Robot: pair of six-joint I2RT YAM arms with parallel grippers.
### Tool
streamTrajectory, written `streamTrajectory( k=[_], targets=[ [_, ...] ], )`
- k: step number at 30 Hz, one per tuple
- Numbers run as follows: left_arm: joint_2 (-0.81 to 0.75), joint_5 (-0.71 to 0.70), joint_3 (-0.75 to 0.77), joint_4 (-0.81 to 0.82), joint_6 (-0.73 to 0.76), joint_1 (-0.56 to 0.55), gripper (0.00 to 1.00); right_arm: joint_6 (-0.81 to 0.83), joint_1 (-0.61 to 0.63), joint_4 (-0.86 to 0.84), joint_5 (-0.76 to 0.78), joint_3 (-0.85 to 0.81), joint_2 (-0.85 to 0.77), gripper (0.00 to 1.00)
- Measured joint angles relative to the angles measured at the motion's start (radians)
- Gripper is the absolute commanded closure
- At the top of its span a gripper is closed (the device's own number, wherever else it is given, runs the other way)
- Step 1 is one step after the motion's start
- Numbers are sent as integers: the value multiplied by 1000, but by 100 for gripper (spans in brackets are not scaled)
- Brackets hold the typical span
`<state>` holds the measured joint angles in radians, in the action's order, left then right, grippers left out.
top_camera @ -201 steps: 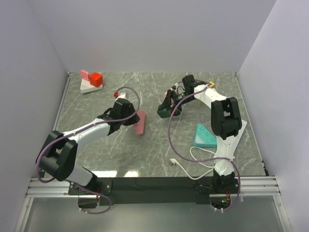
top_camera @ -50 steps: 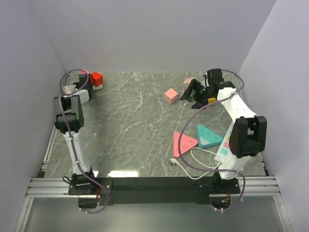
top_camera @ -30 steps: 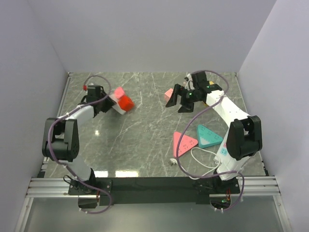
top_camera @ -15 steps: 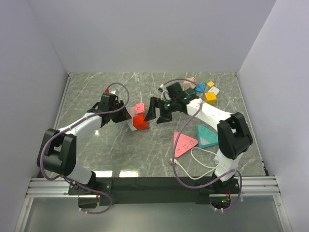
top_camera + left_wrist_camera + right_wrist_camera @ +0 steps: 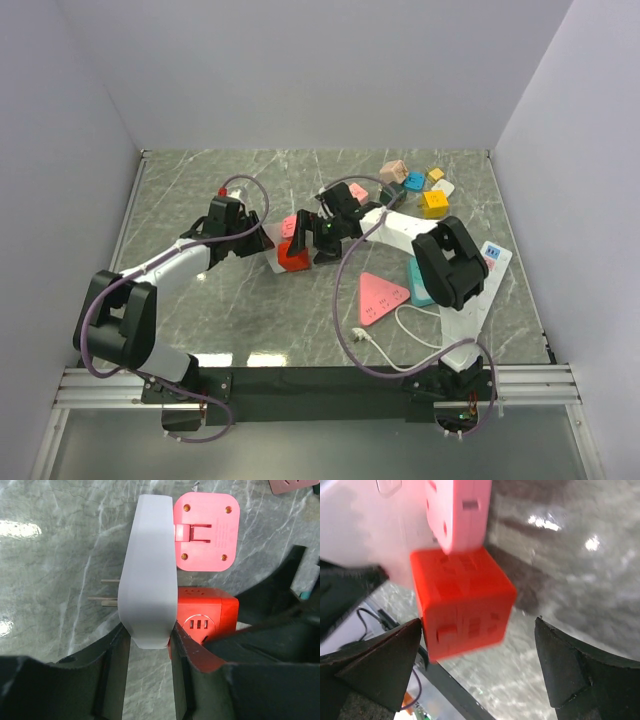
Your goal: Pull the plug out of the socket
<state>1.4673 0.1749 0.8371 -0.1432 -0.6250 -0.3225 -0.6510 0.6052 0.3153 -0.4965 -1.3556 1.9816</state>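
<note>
**A:** Where does the red plug [image 5: 462,600] sit from the right jaws?

**B:** Right between them. In the right wrist view they are spread wide with one on each side of the cube. There is a clear gap on one side. The other tip is just beside the cube's edge, and I can't tell whether it touches.

**A:** And the white socket [image 5: 150,570]?

**B:** The left jaws are clenched on its near end. Its long axis runs straight away from that wrist. It seems to be held a little off the marble surface [image 5: 60,545], though I can't be sure.

**A:** So which way does the plug come out?

**B:** Across that axis, I'd say. The red plug sticks out of the socket's broad face on the side toward the right arm. The socket's own prongs [image 5: 107,591] point the opposite way. The right arm is the nearer one and is already lined up, so it would need to close and draw back along the plug's line while the left arm holds firm.

**A:** Anything in the way?

**B:** The pink plug [image 5: 206,532] is seated in the same face, a small gap from the red one. A slanted pull could drag on it.
</note>
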Motion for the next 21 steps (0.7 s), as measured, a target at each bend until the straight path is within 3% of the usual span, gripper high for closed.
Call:
streamTrajectory(
  k=[9,12,14,17,18,20,21],
  targets=[
    [-1,15,-13,24,-7,-2,100,-83,4,-109,-98,-14,86,12],
    [0,20,-13,26,-7,-2,100,-107,4,-154,-139,-19,108,28],
    [0,17,-13,24,-7,-1,100,-126,2,-182,-166,-19,121,48],
    [0,8,-13,27,-10,3,83,-165,-13,-230,-218,-18,144,74],
    [0,4,-13,27,-11,3,73,-172,-15,-243,-229,-17,148,87],
    [-2,-4,-14,28,-15,2,62,-181,-16,-264,-237,-10,149,96],
    [-4,-11,-17,31,-18,1,51,-183,-16,-266,-238,-9,149,100]
  ],
)
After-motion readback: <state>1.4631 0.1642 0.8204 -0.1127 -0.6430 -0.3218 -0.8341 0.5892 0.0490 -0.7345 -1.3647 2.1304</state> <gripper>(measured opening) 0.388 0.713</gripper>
